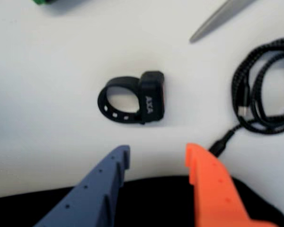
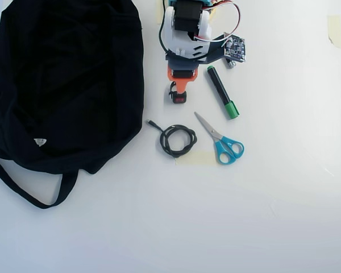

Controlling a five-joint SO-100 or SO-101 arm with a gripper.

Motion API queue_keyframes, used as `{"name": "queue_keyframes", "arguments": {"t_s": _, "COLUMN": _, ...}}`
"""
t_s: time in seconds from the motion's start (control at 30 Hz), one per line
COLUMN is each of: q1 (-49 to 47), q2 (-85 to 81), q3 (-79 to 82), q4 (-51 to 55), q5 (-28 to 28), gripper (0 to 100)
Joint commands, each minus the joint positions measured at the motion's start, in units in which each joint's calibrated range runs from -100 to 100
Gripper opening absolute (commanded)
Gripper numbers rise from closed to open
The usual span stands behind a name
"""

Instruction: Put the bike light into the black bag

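Note:
The bike light [image 1: 135,98] is a small black gadget with a strap loop on its left and a red edge on its right. It lies on the white table just beyond my fingertips, untouched. My gripper [image 1: 157,153] is open, with the blue finger [image 1: 109,177] on the left and the orange finger [image 1: 209,182] on the right. In the overhead view the gripper [image 2: 179,86] hovers right over the light [image 2: 178,96]. The black bag [image 2: 62,85], with its white label and long strap, lies flat to the left of the arm.
A coiled black cable [image 2: 178,140] lies below the light in the overhead view and shows at the right of the wrist view [image 1: 262,90]. Blue-handled scissors [image 2: 221,141] and a black marker with a green cap [image 2: 221,94] lie to the right. Tape strips [image 2: 196,158] mark the table.

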Motion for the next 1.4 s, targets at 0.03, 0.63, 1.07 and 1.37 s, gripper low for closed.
{"name": "queue_keyframes", "arguments": {"t_s": 0.03, "q1": -1.93, "q2": -1.2, "q3": 1.52, "q4": -2.63, "q5": -0.28, "gripper": 16}}
{"name": "queue_keyframes", "arguments": {"t_s": 0.63, "q1": -2.98, "q2": 3.12, "q3": 13.02, "q4": -18.14, "q5": -2.59, "gripper": 16}}
{"name": "queue_keyframes", "arguments": {"t_s": 1.07, "q1": -2.45, "q2": 3.95, "q3": 13.29, "q4": -18.14, "q5": -4.01, "gripper": 17}}
{"name": "queue_keyframes", "arguments": {"t_s": 1.37, "q1": -1.48, "q2": 5.11, "q3": 13.29, "q4": -18.14, "q5": -2.22, "gripper": 17}}
